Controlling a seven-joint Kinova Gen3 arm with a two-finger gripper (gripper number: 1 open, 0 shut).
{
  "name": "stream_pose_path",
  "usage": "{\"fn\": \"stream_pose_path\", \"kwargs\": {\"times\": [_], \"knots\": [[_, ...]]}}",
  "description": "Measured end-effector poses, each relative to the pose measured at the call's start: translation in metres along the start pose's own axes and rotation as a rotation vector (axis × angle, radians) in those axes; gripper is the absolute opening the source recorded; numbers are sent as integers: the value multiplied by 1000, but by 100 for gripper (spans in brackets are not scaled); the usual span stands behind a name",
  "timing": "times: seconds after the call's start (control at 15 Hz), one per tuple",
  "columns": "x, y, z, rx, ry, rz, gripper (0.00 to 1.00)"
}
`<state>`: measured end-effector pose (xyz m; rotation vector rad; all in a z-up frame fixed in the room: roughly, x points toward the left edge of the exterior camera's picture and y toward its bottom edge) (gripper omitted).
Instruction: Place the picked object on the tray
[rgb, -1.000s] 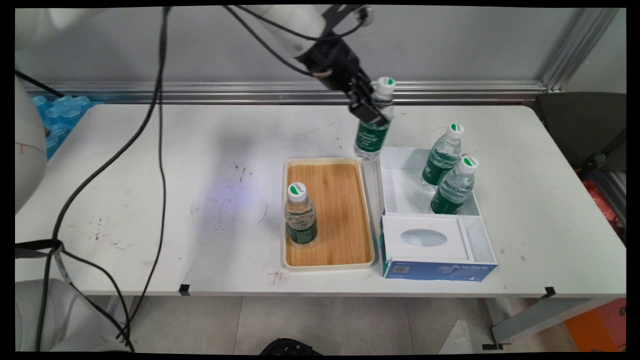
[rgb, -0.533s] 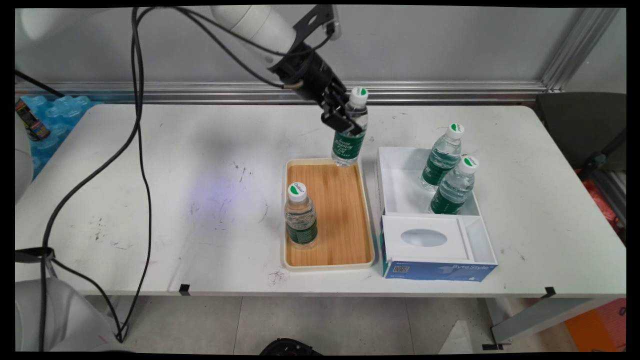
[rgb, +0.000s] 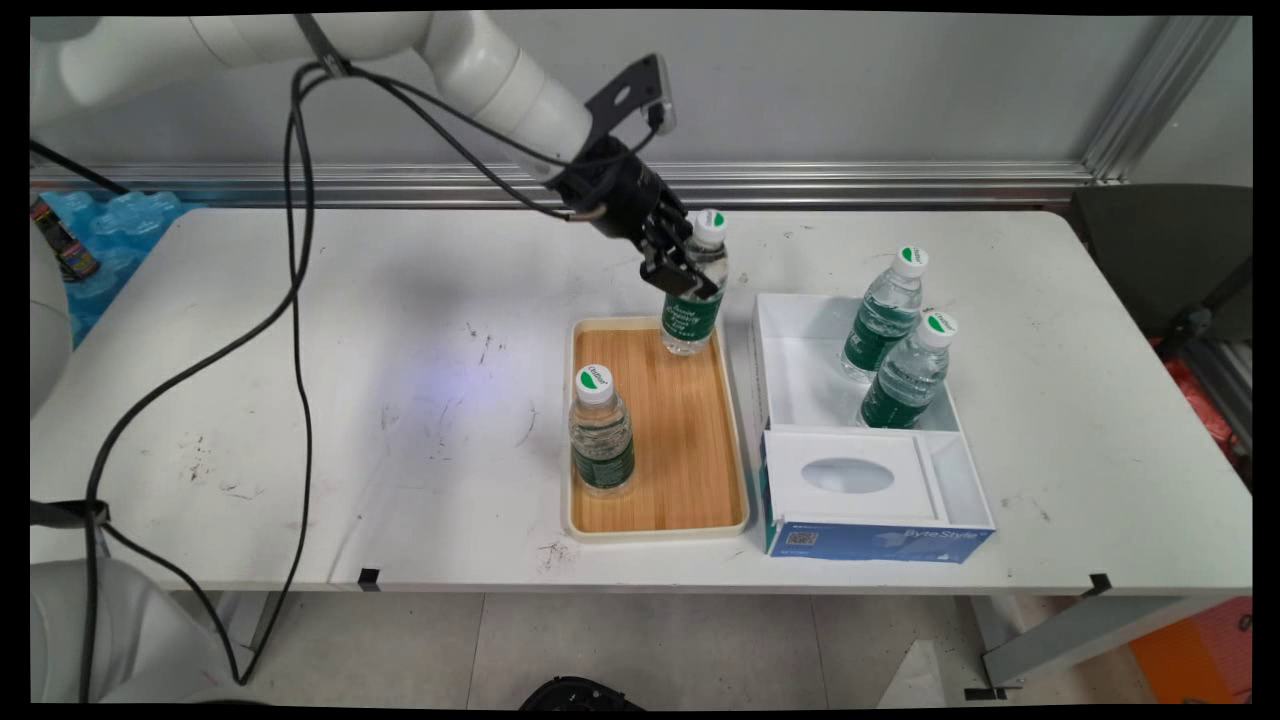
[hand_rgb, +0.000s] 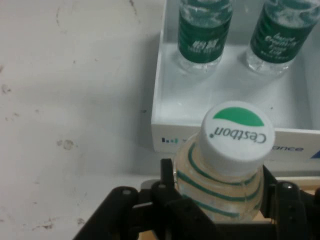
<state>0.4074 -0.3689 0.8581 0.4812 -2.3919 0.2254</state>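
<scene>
My gripper (rgb: 682, 268) is shut on a water bottle (rgb: 692, 300) with a green label and a white cap, gripping it at the shoulder. The bottle hangs upright over the far end of the wooden tray (rgb: 700, 470), its base at or just above the tray floor. In the hand view the held bottle's cap (hand_rgb: 237, 132) fills the lower middle, with my gripper (hand_rgb: 220, 192) closed around the bottle's shoulder. A second bottle (rgb: 601, 432) stands on the tray's near left part.
A white box (rgb: 790, 360) to the right of the tray holds two upright bottles (rgb: 884, 315) (rgb: 909, 372), also seen as bottles (hand_rgb: 204, 35) (hand_rgb: 280, 35) in the hand view. A tissue-box lid (rgb: 850, 478) lies at its near end. Black cables hang at the left.
The gripper has carried the bottle left and down, from above the box's far left corner to the tray's far end.
</scene>
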Motion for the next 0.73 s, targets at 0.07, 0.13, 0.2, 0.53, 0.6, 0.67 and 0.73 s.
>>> {"fn": "stream_pose_path", "kwargs": {"times": [0.07, 0.13, 0.2, 0.53, 0.6, 0.67, 0.73], "knots": [[-3, 0, 4, -2, 0, -1, 0], [-5, 0, 9, -4, 1, -1, 0], [-8, -1, 13, -7, 2, -1, 0], [-20, -3, 21, -16, 5, -4, 0], [-23, -2, 22, -18, 7, -3, 100], [-25, -2, 22, -21, 8, -2, 100], [-27, -2, 21, -22, 8, -1, 100]]}}
